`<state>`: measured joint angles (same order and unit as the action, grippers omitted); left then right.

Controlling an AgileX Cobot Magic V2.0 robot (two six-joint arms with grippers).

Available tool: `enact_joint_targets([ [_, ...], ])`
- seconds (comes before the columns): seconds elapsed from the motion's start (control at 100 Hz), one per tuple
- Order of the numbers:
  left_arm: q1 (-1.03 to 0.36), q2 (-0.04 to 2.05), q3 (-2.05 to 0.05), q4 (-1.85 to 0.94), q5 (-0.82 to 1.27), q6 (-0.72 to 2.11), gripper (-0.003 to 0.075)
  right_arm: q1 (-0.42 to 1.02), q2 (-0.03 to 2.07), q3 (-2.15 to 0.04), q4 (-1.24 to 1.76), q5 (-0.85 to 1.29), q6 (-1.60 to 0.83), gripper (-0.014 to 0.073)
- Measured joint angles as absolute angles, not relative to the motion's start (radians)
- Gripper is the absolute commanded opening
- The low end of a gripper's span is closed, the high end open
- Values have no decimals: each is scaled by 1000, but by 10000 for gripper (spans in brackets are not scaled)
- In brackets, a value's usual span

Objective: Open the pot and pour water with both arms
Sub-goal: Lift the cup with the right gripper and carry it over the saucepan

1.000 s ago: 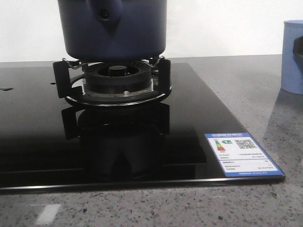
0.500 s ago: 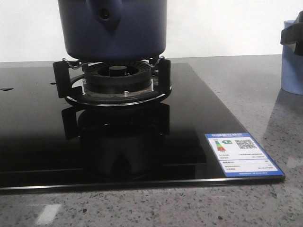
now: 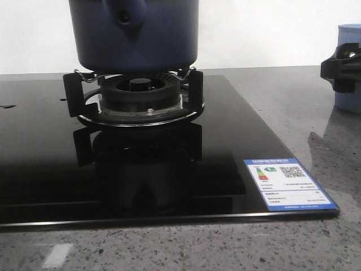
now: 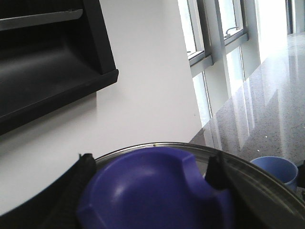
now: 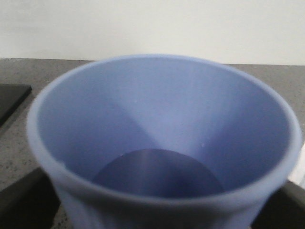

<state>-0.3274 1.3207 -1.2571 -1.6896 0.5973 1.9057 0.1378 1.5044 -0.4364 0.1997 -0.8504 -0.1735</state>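
The dark navy pot [image 3: 135, 34] stands on the gas burner [image 3: 138, 93], its stubby holed handle [image 3: 124, 17] facing me; its top is cut off in the front view. In the left wrist view my left gripper [image 4: 150, 176] is shut on the blue knob [image 4: 152, 191] of the glass lid [image 4: 267, 181], one black finger on each side. My right gripper [image 3: 341, 70] [image 5: 152, 210] is open around the pale blue cup [image 3: 350, 62] [image 5: 162, 124], its fingers [image 5: 21, 202] standing off the wall. The cup's bottom looks dark; I cannot tell if it holds water.
The black glass hob [image 3: 141, 169] carries a label sticker [image 3: 287, 183] at its front right corner. Grey speckled counter [image 3: 293, 113] surrounds it. A white wall runs behind. The left wrist view shows a black hood [image 4: 47, 71] and windows [image 4: 219, 38].
My right gripper has dropped into the front view at the right edge and now sits lower, in front of the cup. The pot has not moved.
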Motion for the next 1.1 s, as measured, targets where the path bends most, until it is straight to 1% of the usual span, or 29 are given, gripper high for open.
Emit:
enact_joint_targets([
  [0.26,-327,1321,-1257,-1690,597,1906,207,138,1542,-470,200,-869,-173,653],
  [0.31,-327,1321,-1257,-1690,597,1904,206,138,1542,-470,200,-878,-173,632],
  [0.38,-327,1321,-1257,-1690,597,1904,207,138,1542,-470,200,-884,-173,561],
  [0.49,-327,1321,-1257,-1690,589,1904,207,138,1542,-470,201,-887,-173,397],
  [0.5,-327,1321,-1257,-1690,589,1904,206,138,1542,-470,201,-887,-173,397],
  [0.58,-327,1321,-1257,-1690,572,1904,207,138,1542,-470,201,-891,-173,306],
  [0.65,-327,1321,-1257,-1690,555,1904,207,138,1542,-470,201,-893,-173,262],
  [0.88,-327,1302,-1257,-1661,520,1882,207,138,1517,-470,201,-869,-173,250],
  [1.0,-320,1271,-1257,-1588,491,1792,206,138,1433,-472,168,-829,-173,250],
  [1.1,-300,1241,-1248,-1558,487,1738,207,138,1347,-498,82,-770,-173,250],
])
